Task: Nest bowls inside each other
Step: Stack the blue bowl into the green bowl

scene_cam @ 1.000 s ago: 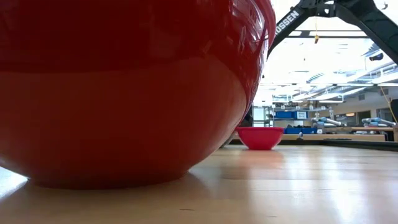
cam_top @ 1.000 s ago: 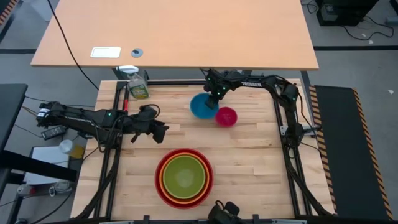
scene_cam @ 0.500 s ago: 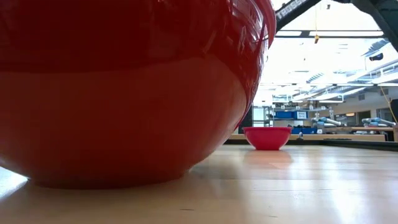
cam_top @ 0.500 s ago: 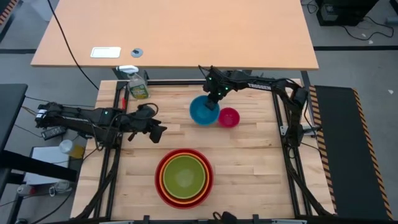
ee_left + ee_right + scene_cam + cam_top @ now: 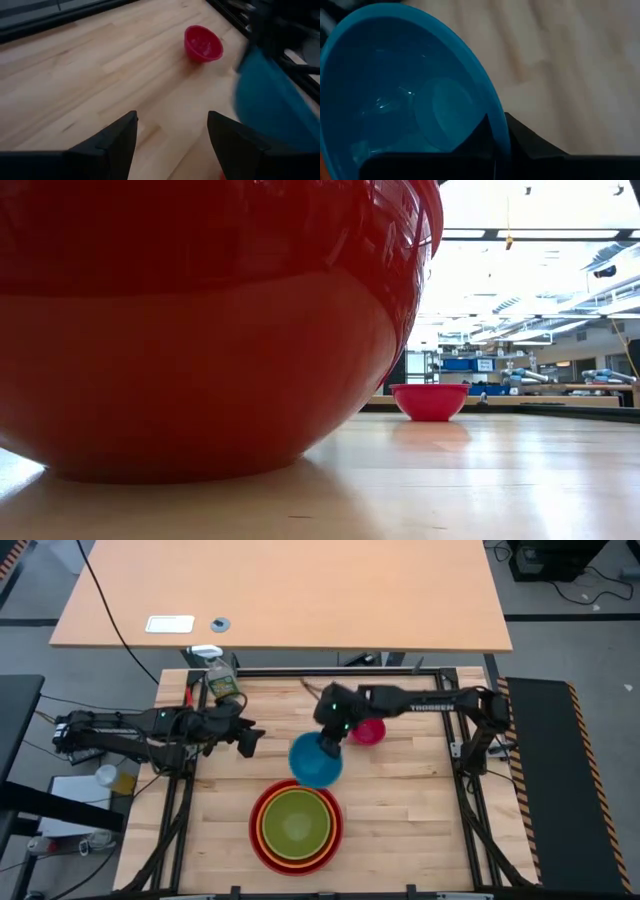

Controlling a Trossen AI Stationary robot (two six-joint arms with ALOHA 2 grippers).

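**benchrat:** Blue bowl (image 5: 315, 761) is the step in hand, I'd say. The right gripper (image 5: 331, 740) is pinched shut on its rim, one finger inside and one outside, carrying it over the table (image 5: 400, 810) just beside the stack: red bowl (image 5: 258, 840), orange bowl (image 5: 266, 812) and yellow-green bowl (image 5: 296, 821) already nested.

**tobi_k:** Which way's it facing?

**benchrat:** Mouth mostly up, tipped a bit. It's round, so no real long axis. Next move probably means centring it over the yellow-green one, levelling it, then letting go.

**tobi_k:** And the rest?

**benchrat:** Magenta bowl (image 5: 369, 730) sits upright behind, well apart from the stack. Left gripper (image 5: 247, 740) waits near the spray bottle (image 5: 220, 682), fingers partly open, holding nothing.
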